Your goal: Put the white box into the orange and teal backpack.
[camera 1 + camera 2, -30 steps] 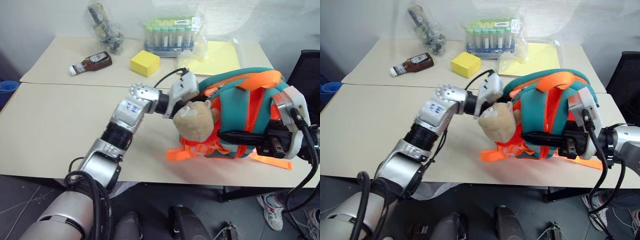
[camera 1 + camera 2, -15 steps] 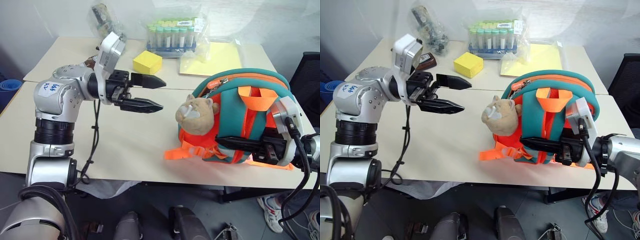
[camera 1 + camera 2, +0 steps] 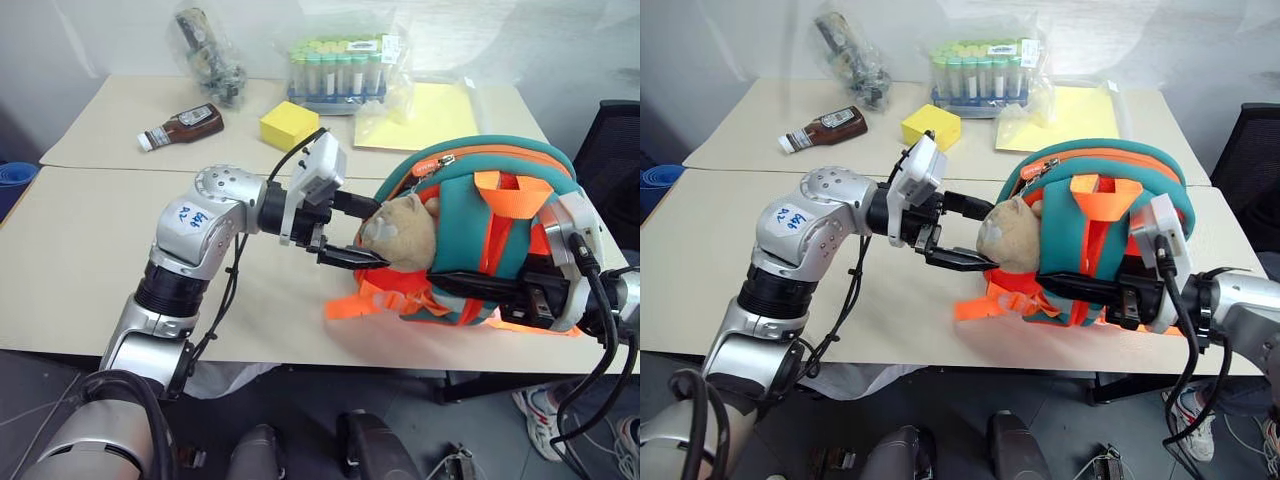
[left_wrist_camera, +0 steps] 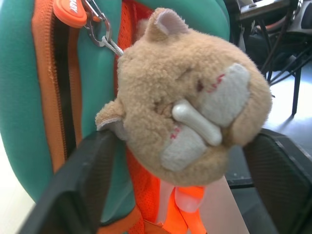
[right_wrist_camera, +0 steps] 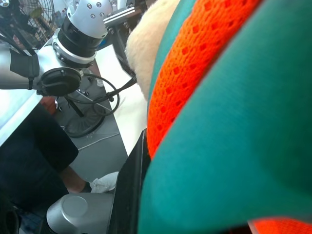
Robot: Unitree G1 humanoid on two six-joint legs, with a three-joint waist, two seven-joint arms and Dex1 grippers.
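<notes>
1. Left claw (image 3: 352, 232) is released, its fingers spread to either side of the plush toy's (image 3: 402, 232) head. One finger brushes the toy's cheek in the left wrist view.
2. Right claw (image 3: 452, 283) is clenched on the backpack (image 3: 455, 200), low on its near side among the orange webbing.
3. That backpack stands by the table's (image 3: 80, 260) near right corner, its long axis rising off the top. It lies straight ahead of the left claw and touches the right one, so only the right arm is on it.
4. Its zip (image 4: 61, 92) arches over the crown and shows a dark slit. I judge the next move depends on whether that slit is mouth enough.
5. Where the white box lies I cannot tell; it may already be inside, with the pack's walls hiding the interior.
</notes>
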